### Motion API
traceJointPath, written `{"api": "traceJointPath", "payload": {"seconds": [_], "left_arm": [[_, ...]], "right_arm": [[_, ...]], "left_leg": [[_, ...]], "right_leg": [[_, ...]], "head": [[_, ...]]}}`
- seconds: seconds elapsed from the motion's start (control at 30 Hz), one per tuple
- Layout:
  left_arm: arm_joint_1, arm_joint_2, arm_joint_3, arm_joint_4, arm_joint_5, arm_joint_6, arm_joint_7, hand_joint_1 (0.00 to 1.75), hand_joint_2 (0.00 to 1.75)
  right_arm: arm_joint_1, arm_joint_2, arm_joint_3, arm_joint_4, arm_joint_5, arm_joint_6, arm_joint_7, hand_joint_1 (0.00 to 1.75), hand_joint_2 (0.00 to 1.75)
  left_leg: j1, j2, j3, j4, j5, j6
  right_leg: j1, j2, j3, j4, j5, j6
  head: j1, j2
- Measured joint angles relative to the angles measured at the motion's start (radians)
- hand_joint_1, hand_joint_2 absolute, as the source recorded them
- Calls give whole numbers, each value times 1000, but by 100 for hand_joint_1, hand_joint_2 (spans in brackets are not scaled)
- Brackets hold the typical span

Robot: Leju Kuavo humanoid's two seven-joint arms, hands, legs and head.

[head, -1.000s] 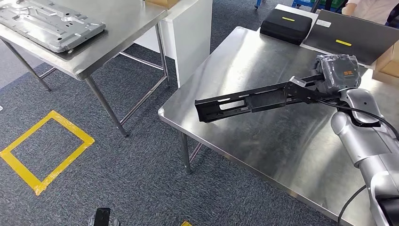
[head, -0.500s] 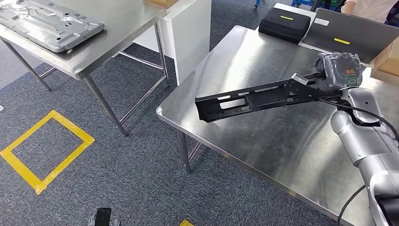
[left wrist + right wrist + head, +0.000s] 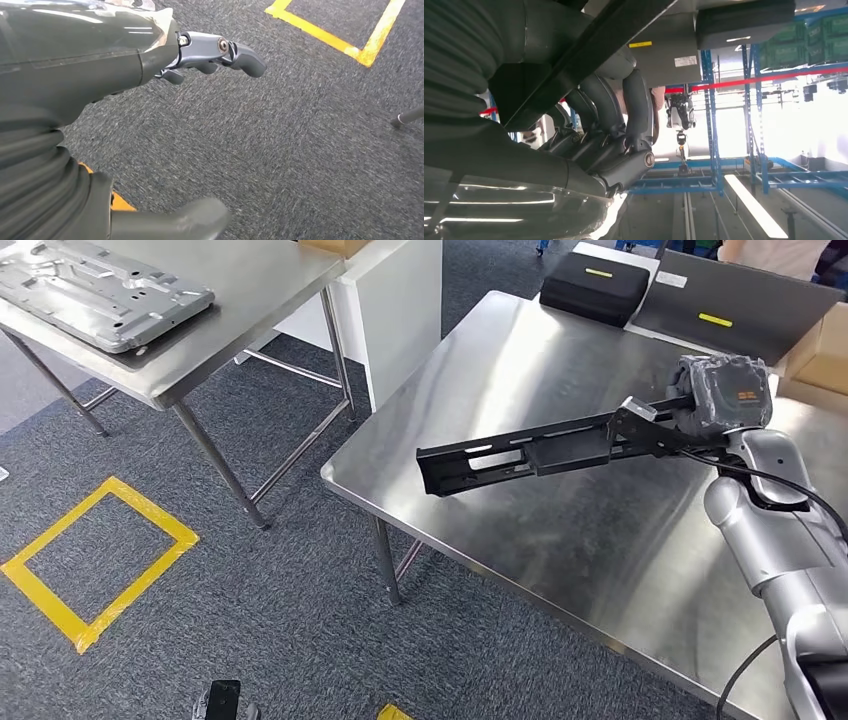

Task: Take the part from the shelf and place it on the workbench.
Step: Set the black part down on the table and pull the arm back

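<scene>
Now the right hand (image 3: 722, 395) grips the long black part (image 3: 540, 452), lying level, its free end aimed left above the workbench (image 3: 520, 370).

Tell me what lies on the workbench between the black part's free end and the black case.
Bare steel workbench in the head view; nothing lies between the black part and the black case.

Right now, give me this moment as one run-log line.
phase: carry | right hand: holds long black slotted metal part above steel workbench | left hand: holds nothing, over carpet | placed: no
</scene>
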Motion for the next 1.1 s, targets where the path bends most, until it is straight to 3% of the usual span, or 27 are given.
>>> {"api": "traceJointPath", "payload": {"seconds": [0.07,0.1,0.2,0.27,0.3,0.37,0.43,0.5,0.6,0.7,0.77,0.8,0.83,0.9,0.97,1.1], "left_arm": [[1,0,0,1,3,1,0,0,175],[1,0,0,1,4,2,0,0,175],[1,0,0,2,8,3,-1,0,175],[3,0,0,2,9,3,-1,0,175],[3,0,0,3,9,3,-1,0,175],[3,0,0,2,9,3,-1,0,175],[2,1,0,2,10,3,-2,0,175],[2,1,0,3,10,3,-3,0,175],[0,-1,0,2,11,3,-4,0,175],[-1,-2,0,2,11,3,-4,0,175],[-1,-3,0,2,11,2,-4,0,175],[-1,-3,0,2,11,2,-4,0,175],[-1,-3,0,2,11,1,-4,0,175],[-1,-4,0,2,11,0,-4,0,175],[-1,-4,0,2,11,-1,-4,0,175],[-1,-1,0,2,11,0,-4,0,175]], "right_arm": [[0,5,0,0,3,0,0,152,175],[-1,7,1,0,4,0,0,152,175],[-5,10,1,2,7,0,0,152,175],[-6,13,2,4,10,0,0,152,175],[-6,14,3,5,12,1,0,152,175],[-11,17,3,6,15,1,0,152,175],[-20,18,3,6,16,2,0,152,175],[-26,19,3,8,18,3,0,152,175],[-29,15,2,9,19,4,0,152,175],[-33,9,2,12,18,4,-1,152,175],[-30,8,3,15,18,5,-1,152,175],[-28,8,3,17,18,5,-1,152,175],[-28,8,3,18,18,5,-1,152,175],[-31,7,2,19,18,6,-1,152,175],[-34,8,3,19,18,8,-1,152,175],[-36,9,4,19,16,10,-1,152,175]], "left_leg": [[5,2,-7,11,-9,-5],[8,0,-17,36,-29,-8],[8,-9,-86,206,-129,-10],[6,-11,-113,277,-151,-2],[4,-12,-104,264,-139,5],[-6,-25,-38,148,-88,29],[-16,-35,17,50,-58,47],[-25,-30,27,30,-56,50],[-25,-21,38,1,-41,53],[-21,-12,42,-15,-31,59],[-22,-6,40,-14,-31,59],[-22,-4,40,-14,-31,59],[-21,-1,40,-12,-32,58],[-24,2,37,-4,-36,51],[-30,4,33,5,-40,43],[-28,3,22,26,-57,28]], "right_leg": [[0,6,-5,5,5,-17],[0,8,-7,5,7,-22],[7,14,-10,5,11,-32],[15,20,-12,5,11,-36],[19,24,-12,5,11,-37],[23,31,-12,5,12,-37],[26,37,-14,4,12,-36],[25,39,-17,2,14,-32],[28,32,-30,19,3,-25],[28,21,-109,179,-72,-30],[26,20,-149,263,-95,-21],[25,18,-144,254,-84,-13],[23,14,-119,204,-60,-3],[22,-4,-45,63,-8,8],[25,-11,-7,-11,16,-4],[17,2,-6,-17,25,-34]], "head": [[-5,0],[-5,0],[-7,0],[-8,0],[-8,0],[-7,0],[-7,0],[-8,0],[-7,0],[-3,0],[-3,0],[-2,0],[-2,0],[-2,0],[-3,0],[-5,0]]}}
